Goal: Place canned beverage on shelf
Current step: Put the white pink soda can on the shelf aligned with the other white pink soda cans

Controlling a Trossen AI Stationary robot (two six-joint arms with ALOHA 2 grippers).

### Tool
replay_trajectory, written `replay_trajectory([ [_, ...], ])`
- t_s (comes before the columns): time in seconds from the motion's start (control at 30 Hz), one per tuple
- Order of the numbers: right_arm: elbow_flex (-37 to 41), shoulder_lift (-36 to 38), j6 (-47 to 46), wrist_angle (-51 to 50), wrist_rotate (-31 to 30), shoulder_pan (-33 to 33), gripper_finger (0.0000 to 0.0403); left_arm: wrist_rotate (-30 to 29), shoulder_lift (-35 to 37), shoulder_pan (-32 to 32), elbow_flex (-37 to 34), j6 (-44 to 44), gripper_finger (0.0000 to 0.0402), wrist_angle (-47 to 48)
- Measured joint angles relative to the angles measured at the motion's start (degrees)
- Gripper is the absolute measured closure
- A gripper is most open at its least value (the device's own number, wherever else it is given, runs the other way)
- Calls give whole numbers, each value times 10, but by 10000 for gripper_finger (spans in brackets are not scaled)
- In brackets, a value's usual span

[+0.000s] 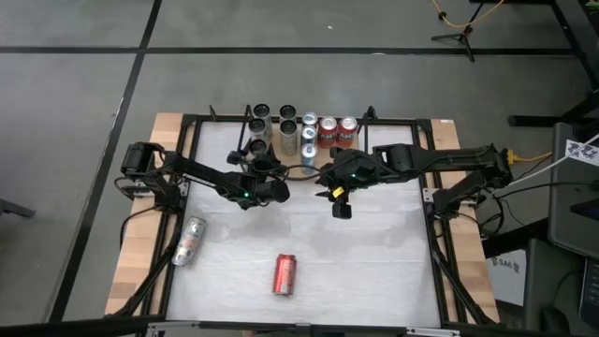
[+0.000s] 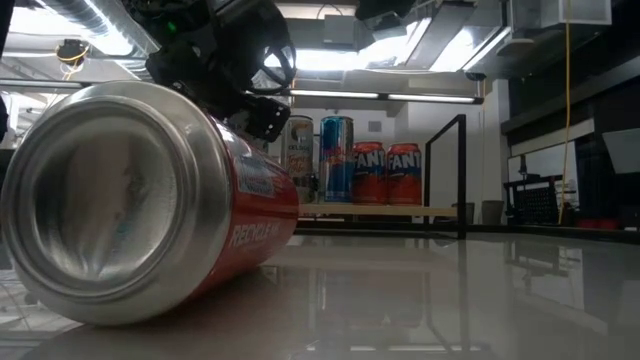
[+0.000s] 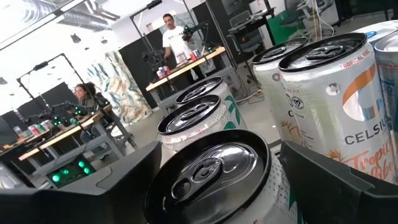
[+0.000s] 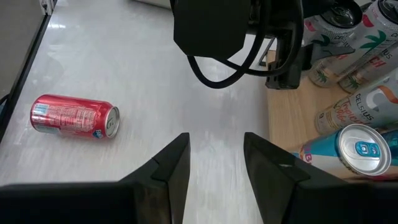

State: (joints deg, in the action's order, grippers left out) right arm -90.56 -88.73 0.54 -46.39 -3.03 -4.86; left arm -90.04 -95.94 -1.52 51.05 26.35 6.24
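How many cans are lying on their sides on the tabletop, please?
2: a silver can near the left edge and a red can at the front middle; none appears hidden.

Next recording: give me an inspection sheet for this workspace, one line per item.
Surface: white tabletop, glossy.
Job's things: shelf at the far edge holds upright cans; red can and silver can lie on the tabletop.
Clutter: nothing seen.
Pincers: left pincer open around a white can at the shelf; right pincer empty, fingers apart, over bare tabletop.
Cables: yellow cable on the floor.
Surroundings: two people at benches.
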Motion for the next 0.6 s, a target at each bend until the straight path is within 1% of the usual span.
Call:
replay_trajectory([
  [0.1,0,0,0,0,0,0,256,0,0,0,0,0,82,-2],
  [0.27,0,0,0,0,0,0,256,6,0,0,0,-1,82,-34],
  [0.6,0,0,0,0,0,0,256,8,0,0,0,1,82,-34],
])
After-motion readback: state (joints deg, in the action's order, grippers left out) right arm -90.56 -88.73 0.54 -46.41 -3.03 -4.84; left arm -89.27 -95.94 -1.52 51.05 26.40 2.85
